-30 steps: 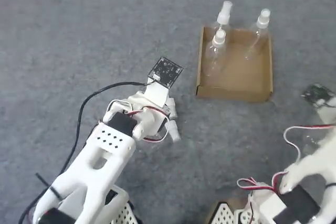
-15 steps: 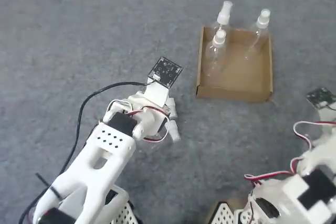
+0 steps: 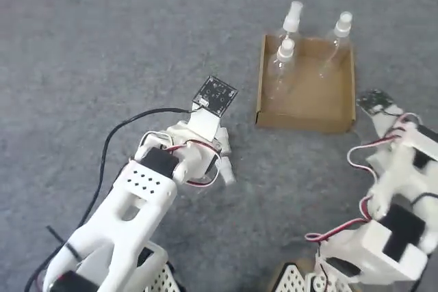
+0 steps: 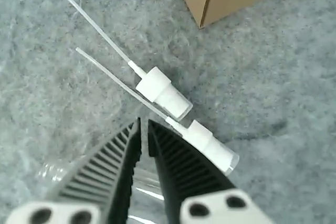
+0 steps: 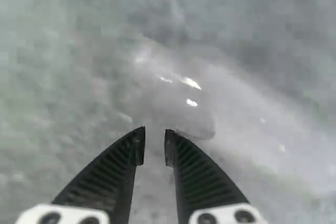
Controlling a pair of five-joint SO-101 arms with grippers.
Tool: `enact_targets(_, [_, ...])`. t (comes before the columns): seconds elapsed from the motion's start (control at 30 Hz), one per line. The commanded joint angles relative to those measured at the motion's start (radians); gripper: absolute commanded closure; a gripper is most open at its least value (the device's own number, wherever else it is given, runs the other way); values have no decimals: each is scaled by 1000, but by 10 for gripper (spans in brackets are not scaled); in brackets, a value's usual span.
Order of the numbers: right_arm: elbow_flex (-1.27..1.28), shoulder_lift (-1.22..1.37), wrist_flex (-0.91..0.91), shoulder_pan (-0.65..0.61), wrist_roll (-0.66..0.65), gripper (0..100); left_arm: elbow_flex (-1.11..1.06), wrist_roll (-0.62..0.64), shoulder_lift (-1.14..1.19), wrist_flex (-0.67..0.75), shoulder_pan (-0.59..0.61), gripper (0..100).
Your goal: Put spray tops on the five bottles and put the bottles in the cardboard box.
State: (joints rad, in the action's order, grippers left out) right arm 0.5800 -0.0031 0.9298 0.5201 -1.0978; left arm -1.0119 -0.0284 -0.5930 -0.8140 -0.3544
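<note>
Two loose spray tops (image 4: 163, 92) (image 4: 210, 142) with long thin tubes lie side by side on the grey carpet. Just short of them, my left gripper (image 4: 143, 125) is shut with nothing between its fingers. A clear bottle (image 4: 58, 171) lies under those fingers. In the high view this gripper (image 3: 217, 155) sits left of the cardboard box (image 3: 304, 122), just left of the two tops. Three clear bottles (image 3: 280, 73) (image 3: 330, 52) (image 3: 293, 18) with spray tops are at the box. My right gripper (image 5: 153, 135) is shut, low over a blurred clear bottle (image 5: 226, 119) lying on the carpet.
The right arm (image 3: 400, 169) stands just right of the box's near corner. Both arm bases (image 3: 144, 271) are at the near edge. Open carpet (image 3: 102, 59) stretches to the left and behind. A black cable (image 3: 109, 145) trails from the left arm.
The right arm has swung up from the lower right edge toward the box's near right corner. The left arm and the spray tops have stayed put.
</note>
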Motion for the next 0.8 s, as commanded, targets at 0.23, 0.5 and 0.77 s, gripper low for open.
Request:
enact_targets(0.23, [-35,-188,91,-59,20,993,13,0,-5,25,6,987])
enact_targets(0.5, [-206,-274,309,-51,-83,892,8,3,-2,25,6,987])
enact_targets(0.77, [-292,-133,389,59,-342,794,7,3,0,23,71,987])
